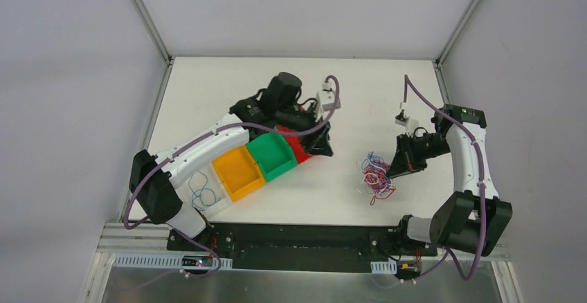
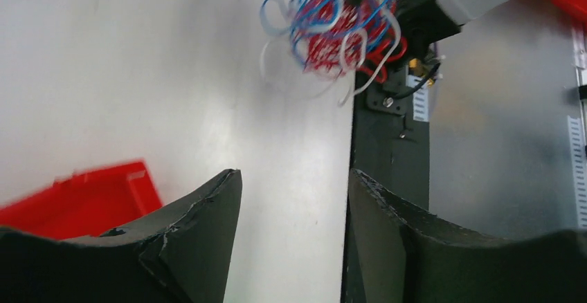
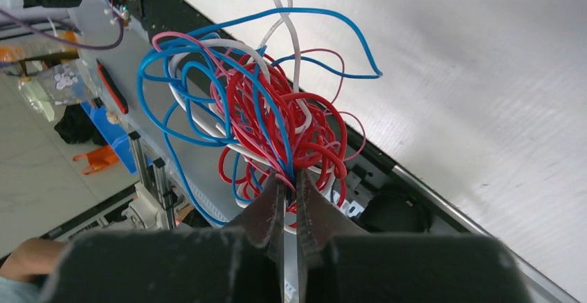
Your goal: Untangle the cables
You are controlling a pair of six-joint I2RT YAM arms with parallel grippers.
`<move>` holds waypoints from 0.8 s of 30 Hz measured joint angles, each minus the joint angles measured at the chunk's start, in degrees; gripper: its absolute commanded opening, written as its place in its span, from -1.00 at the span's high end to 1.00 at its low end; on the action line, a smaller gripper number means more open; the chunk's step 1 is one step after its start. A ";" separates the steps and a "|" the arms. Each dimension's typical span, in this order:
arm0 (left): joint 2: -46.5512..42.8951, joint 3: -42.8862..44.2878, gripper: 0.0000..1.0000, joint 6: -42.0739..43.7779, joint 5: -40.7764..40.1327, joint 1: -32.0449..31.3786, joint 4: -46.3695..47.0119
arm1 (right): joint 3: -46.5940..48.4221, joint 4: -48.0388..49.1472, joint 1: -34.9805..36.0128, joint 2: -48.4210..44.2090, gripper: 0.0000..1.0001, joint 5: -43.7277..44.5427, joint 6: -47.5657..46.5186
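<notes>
- While the right gripper [image 3: 289,191] holds its fingers nearly together, pinching several strands at one side of the cables [image 3: 270,116], the tangle of blue, red and white loops hangs over the right half of the table [image 1: 346,88], closer to the near edge than to the far one.
- The tangle hangs above the surface.
- Left gripper [image 2: 294,196]: the fingers stand well apart with nothing between them. It is near the middle of the table, just beside the red bin [image 1: 299,149] and apart from the tangle.
- Four containers lie in a slanting row toward the near left corner: the red bin, a green bin [image 1: 275,155], a yellow bin [image 1: 239,172] and a white tray [image 1: 220,196].
- One blue cable [image 1: 201,191] lies curled in the white tray, well apart from the tangle.
</notes>
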 measured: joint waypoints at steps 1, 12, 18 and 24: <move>0.22 -0.17 -0.06 0.07 0.07 -1.95 2.34 | 0.13 -0.76 1.16 -0.46 1.00 -0.20 0.22; 3.96 0.37 0.17 15.06 -1.31 -15.34 15.74 | 0.39 -1.70 12.31 -0.28 1.00 -0.83 5.49; 8.11 1.79 0.24 21.94 -6.99 -17.99 13.79 | 0.39 -0.31 16.15 -0.26 1.00 -0.57 8.55; 9.44 2.25 0.66 27.02 -11.17 -19.08 10.97 | 0.39 0.81 17.27 0.48 1.00 -0.37 10.08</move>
